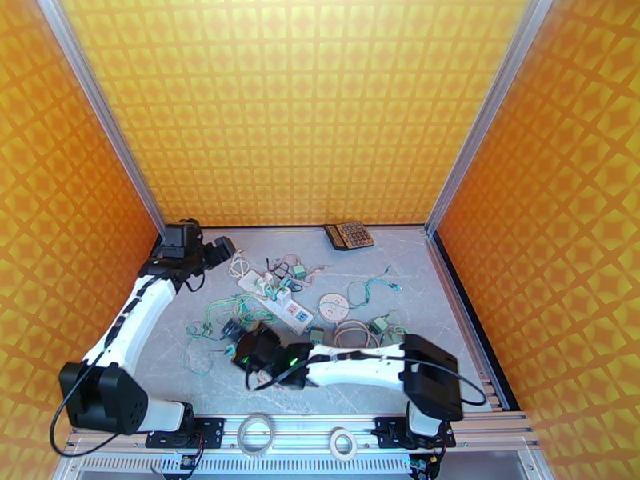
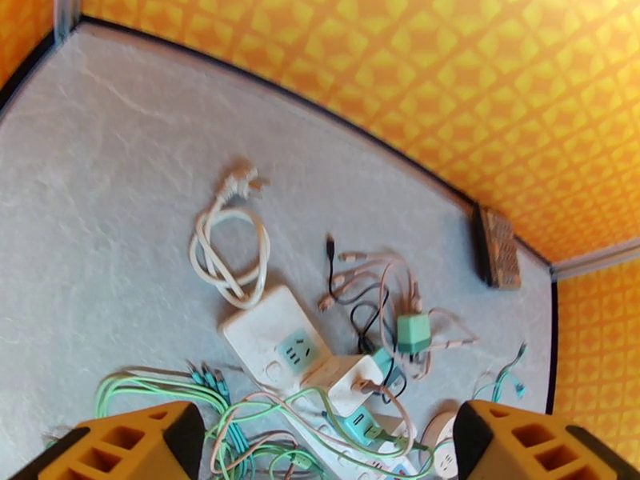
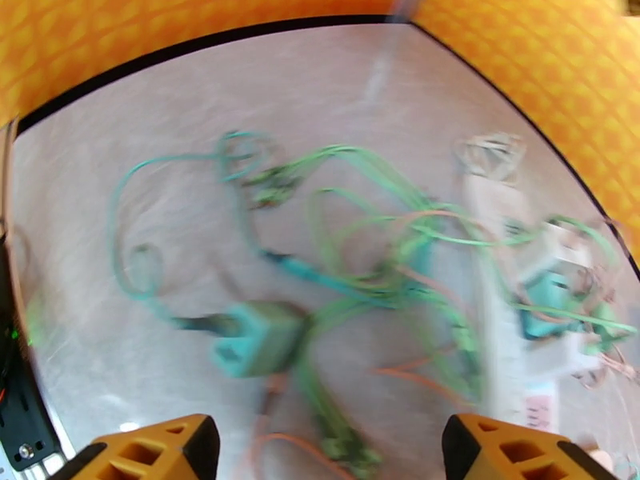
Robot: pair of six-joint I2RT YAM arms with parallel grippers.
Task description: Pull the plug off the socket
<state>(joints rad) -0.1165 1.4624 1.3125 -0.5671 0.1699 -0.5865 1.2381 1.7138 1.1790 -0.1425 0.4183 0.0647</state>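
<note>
The power strip [image 1: 277, 302] lies mid-desk [image 1: 432, 274], running from far left to near right among green cables [image 1: 212, 314]. A white adapter [image 2: 353, 378] sits in one of its sockets. A teal plug [image 3: 260, 339] lies on the desk near-left of the strip, apart from it, below the right gripper [image 3: 336, 450], whose jaws stand wide and empty. The left gripper [image 2: 328, 446] hovers at the far left, jaws wide and empty.

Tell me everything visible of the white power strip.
The white power strip, plastic-looking and long, lies diagonally on the grey table, its white cord coiled at the far end. The socket nearest that end is free; a white adapter and a teal plug sit in it further along. Green and pink cables drape over it.
</note>
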